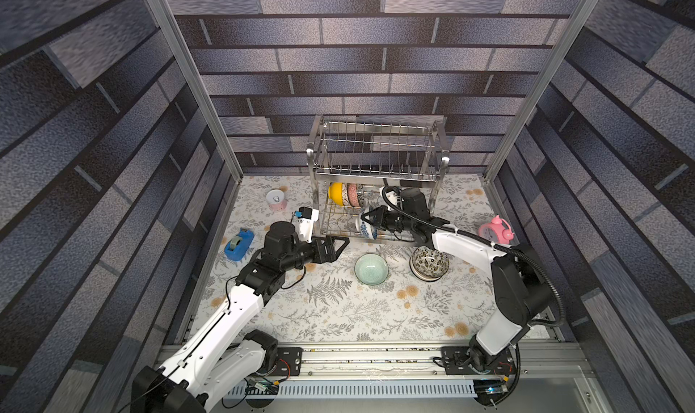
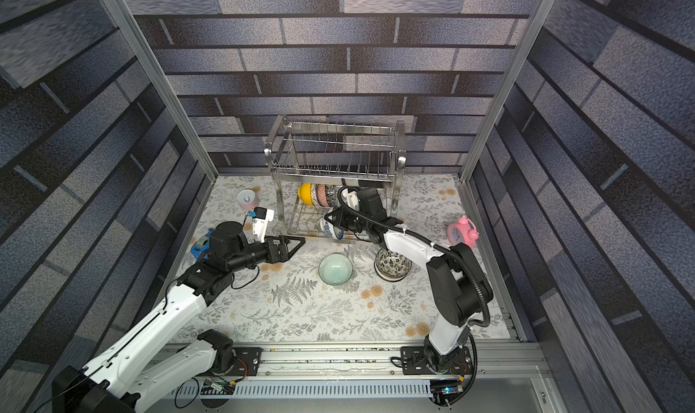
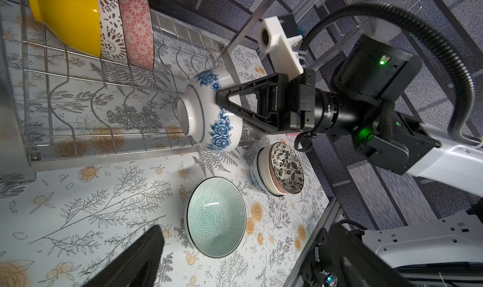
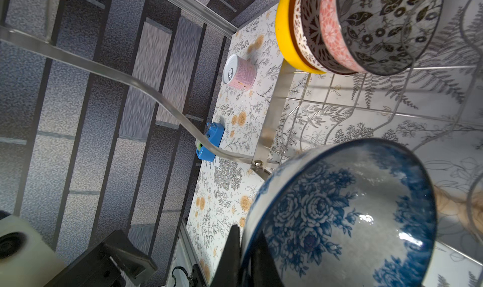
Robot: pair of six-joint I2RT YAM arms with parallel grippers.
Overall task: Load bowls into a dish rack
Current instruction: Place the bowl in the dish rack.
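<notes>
Right gripper point(image 3: 219, 100) is clamped on the rim of the blue-and-white bowl point(image 3: 209, 115), holding it on edge at the dish rack point(image 1: 376, 177) lower tier. I'd guess that's so it slots between the wires beside the three bowls point(image 4: 285, 37) standing there. Left gripper point(image 1: 336, 243) sits open and empty; the table point(image 1: 338, 317) has one pale green bowl point(image 1: 371, 269) plus a stack point(image 1: 428, 263) of seemingly three.

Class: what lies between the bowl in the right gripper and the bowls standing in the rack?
Only empty divider wires of the dish rack, seen in both wrist views.
</notes>
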